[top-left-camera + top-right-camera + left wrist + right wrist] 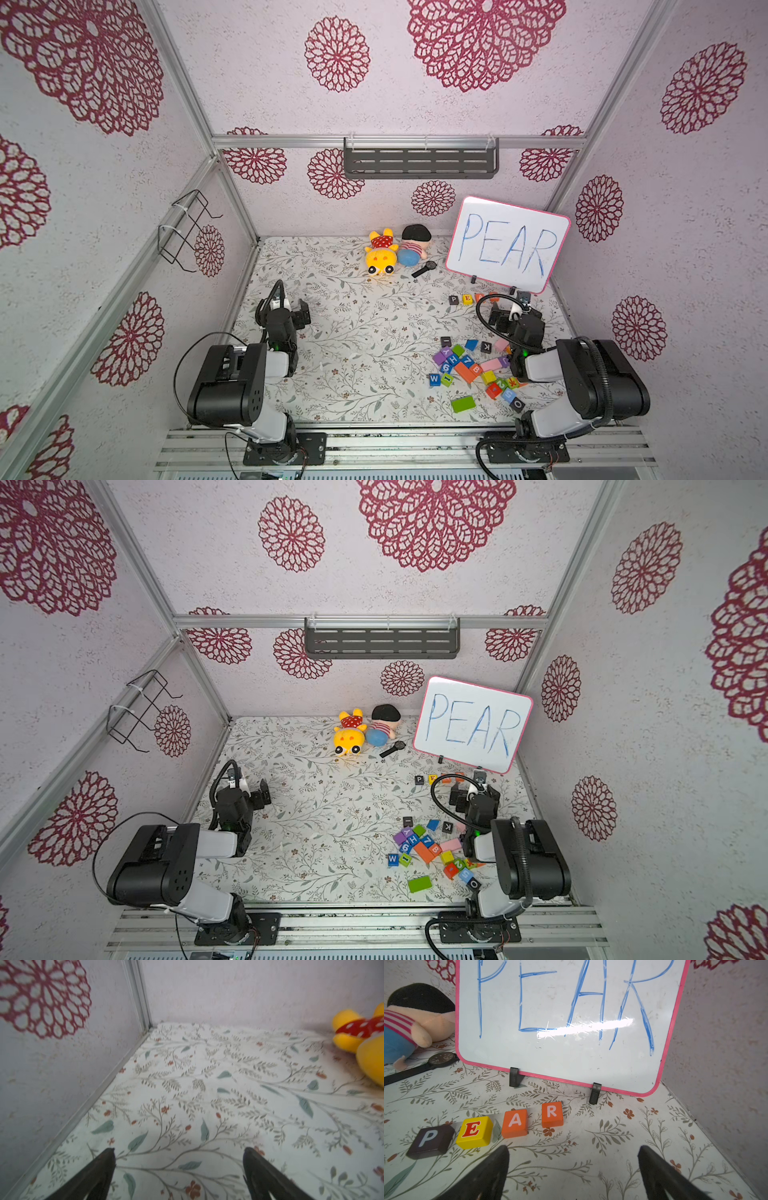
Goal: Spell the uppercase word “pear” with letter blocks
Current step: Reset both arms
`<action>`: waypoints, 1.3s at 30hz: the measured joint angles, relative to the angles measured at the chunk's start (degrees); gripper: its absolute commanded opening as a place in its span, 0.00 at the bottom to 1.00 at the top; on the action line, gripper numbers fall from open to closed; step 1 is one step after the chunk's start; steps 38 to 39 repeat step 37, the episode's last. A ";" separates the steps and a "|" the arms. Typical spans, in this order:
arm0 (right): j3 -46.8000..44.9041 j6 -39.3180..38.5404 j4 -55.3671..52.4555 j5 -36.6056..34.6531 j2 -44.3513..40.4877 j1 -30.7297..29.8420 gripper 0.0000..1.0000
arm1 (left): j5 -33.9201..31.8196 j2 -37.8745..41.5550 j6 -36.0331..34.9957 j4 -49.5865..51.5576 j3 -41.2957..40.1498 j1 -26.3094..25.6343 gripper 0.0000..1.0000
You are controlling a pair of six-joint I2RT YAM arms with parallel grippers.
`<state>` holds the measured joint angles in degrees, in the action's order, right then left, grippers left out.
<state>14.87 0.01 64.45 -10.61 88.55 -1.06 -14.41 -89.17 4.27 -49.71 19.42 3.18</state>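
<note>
Four letter blocks lie in a slightly uneven row in front of the whiteboard, reading P E A R: black P [430, 1140], yellow E [474, 1132], orange A [515, 1123] and orange-red R [552, 1114]. In a top view P [454, 299] and E [467, 299] show plainly, while the right arm's cable partly covers A and R. My right gripper [573, 1150] hovers just short of the row, open, with only bare tabletop between its fingers. Far off at the table's left side, my left gripper [179, 1149] is open and holds nothing.
The pink-edged whiteboard [507, 243] stands at the back right on two black clips. A yellow plush [380, 257], a striped plush [413, 245] and a black watch [440, 1058] lie at the back. A pile of spare blocks [473, 368] and a green oblong block [462, 404] sit front right.
</note>
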 measured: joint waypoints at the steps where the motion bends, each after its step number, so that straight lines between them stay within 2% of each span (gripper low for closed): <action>1: 0.00 0.00 0.00 0.04 0.00 0.00 0.99 | 0.50 0.00 0.24 0.46 0.85 0.57 0.98; 7: 0.00 0.00 -0.02 0.17 0.00 0.00 0.99 | 2.45 -0.04 2.75 0.79 6.29 3.67 0.98; 39: 0.02 0.04 -0.50 2.08 0.00 0.55 0.99 | 3.45 -0.11 3.74 1.11 5.57 3.85 0.98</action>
